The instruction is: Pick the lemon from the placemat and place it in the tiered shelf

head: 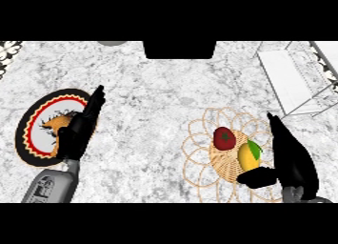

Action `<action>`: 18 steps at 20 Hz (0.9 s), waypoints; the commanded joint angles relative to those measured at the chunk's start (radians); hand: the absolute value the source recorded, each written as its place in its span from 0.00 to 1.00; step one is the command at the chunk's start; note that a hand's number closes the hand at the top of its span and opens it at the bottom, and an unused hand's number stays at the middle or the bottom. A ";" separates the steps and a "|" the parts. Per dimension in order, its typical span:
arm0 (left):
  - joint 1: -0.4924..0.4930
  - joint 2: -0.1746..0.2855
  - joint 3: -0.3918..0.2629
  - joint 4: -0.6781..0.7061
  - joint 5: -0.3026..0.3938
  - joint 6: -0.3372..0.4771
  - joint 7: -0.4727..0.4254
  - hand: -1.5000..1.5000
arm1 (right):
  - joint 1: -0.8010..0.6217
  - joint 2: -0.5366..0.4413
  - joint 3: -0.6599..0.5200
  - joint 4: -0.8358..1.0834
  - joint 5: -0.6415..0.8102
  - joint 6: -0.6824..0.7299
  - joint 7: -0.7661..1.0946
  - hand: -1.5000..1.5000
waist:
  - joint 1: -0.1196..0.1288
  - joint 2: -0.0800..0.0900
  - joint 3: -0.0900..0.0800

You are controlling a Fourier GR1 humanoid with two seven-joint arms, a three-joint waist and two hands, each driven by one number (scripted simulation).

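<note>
Yellow lemon (249, 156) beside red fruit (224, 138); right hand (292, 159) spread alongside; left hand (78, 128) flat over plate (27, 136).

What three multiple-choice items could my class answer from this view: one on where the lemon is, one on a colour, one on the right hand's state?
1. Where does the lemon lie?
A. in a bowl
B. on the woven placemat
C. on bare counter

2. What colour is the fruit beside it?
A. red
B. blue
C. white

3. How is the right hand?
A. curled round the lemon
B. out of view
C. open, fingers straight, beside the lemon

Key:
1 B: the lemon rests on the placemat's woven centre.
2 A: the round fruit next to it is red.
3 C: the hand's fingers point straight up the view, the lemon lies to their left and nothing is enclosed.
</note>
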 commanded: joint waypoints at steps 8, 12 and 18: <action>-0.057 -0.034 0.054 0.034 -0.055 -0.038 0.024 0.50 | 0.002 0.105 -0.058 0.099 0.096 0.033 -0.029 0.00 | -0.003 0.000 0.000; -0.002 -0.071 0.012 -0.071 -0.101 0.005 0.072 0.50 | 0.089 0.129 -0.016 0.084 0.128 -0.002 -0.074 0.00 | -0.003 0.000 0.000; -0.072 -0.053 0.093 0.004 -0.061 -0.063 0.077 0.50 | 0.081 0.124 -0.090 0.189 0.112 -0.004 -0.203 0.00 | -0.003 0.000 0.000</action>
